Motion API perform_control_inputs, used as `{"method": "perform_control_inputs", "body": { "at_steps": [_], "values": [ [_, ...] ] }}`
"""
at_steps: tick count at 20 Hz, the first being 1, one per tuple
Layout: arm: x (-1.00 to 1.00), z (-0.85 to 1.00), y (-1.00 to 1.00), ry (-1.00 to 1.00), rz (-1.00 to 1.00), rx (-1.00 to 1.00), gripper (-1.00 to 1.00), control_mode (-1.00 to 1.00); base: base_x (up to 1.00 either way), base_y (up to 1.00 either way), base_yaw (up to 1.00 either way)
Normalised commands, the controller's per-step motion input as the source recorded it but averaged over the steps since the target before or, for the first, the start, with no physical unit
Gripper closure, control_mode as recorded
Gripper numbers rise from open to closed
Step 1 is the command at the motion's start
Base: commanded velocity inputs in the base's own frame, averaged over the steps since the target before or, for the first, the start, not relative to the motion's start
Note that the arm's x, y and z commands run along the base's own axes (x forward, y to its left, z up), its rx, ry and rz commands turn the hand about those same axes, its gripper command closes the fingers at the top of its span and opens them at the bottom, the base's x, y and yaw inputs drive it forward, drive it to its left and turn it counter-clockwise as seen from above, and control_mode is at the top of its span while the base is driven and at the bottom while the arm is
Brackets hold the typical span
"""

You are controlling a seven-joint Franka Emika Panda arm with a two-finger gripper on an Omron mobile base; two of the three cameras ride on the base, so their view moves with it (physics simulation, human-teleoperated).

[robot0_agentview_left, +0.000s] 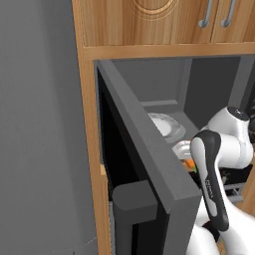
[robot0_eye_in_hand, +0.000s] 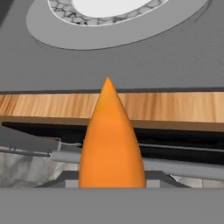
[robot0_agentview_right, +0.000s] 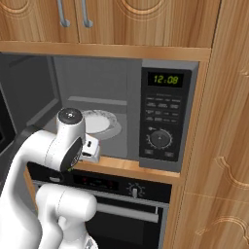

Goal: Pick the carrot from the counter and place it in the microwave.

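The pincer is clamped on the carrot; in the hand view the orange cone rises from the bottom edge, its pointed tip aimed at the microwave floor ahead, though the fingertips themselves are hidden under the carrot's thick end. The tip reaches just over the wooden shelf edge that fronts the microwave, so the carrot sits at the mouth of the cavity rather than inside it.

Beyond the tip lies the white round plate on its grey turntable ring, well apart from the carrot. Below the wooden edge runs the oven's grey handle bar.

From the left base view a sliver of orange shows between the arm's dark-striped link and the thick open microwave door, just in front of the plate; it is probably the carrot, but little of it shows.

From the right base view the white arm bends in front of the open microwave, its wrist at the shelf lip below the plate. The button-and-dial panel reads 12:08, and the dark oven sits underneath.
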Motion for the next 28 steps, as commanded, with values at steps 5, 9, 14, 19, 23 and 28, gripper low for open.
{"method": "perform_control_inputs", "body": {
  "at_steps": [5, 9, 14, 19, 23, 28],
  "values": [
    [0.02, 0.35, 0.0, -0.13, 0.02, 0.02, 1.0, -1.0, 0.0, 0.0, 0.0],
    [0.65, 0.72, 0.18, -0.3, 0.13, 0.03, 1.0, -1.0, 0.0, 0.0, 0.0],
    [0.96, 0.35, 0.1, -0.39, 0.07, 0.02, 1.0, -1.0, 0.0, 0.0, 0.0],
    [0.96, -0.03, 0.29, -0.27, 0.01, 0.0, 1.0, -1.0, 0.0, 0.0, 0.0],
    [0.89, -0.11, 0.15, -0.05, 0.0, 0.0, 1.0, -1.0, 0.0, 0.0, 0.0],
    [0.81, -0.06, 0.12, 0.18, 0.0, -0.03, 1.0, -1.0, 0.0, 0.0, 0.0]
  ]
}}
